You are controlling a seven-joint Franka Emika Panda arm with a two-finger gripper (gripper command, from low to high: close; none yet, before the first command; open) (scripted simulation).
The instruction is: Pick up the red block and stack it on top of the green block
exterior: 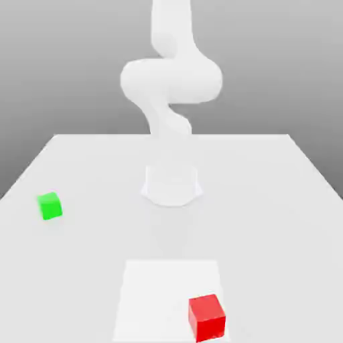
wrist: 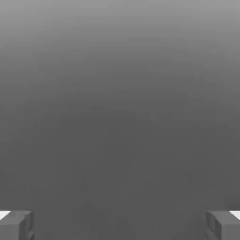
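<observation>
We saw a bright green block (exterior: pixel 49 206), plain on every face, near the table's (exterior: pixel 268 201) edge at the exterior view's left. The red block (exterior: pixel 206 317) was a plain, vivid red, its side faces darker, by the table's near edge. The table was pale grey-white, with a whiter square patch (exterior: pixel 154 295) under the red block. The arm (exterior: pixel 171 100) was plain white. The gripper (wrist: pixel 120 225) had grey fingers (wrist: pixel 16 226) with white edges against a plain grey backdrop.

red block (exterior: pixel 206 316): open above | green block (exterior: pixel 49 206): well apart, unobstructed
</observation>
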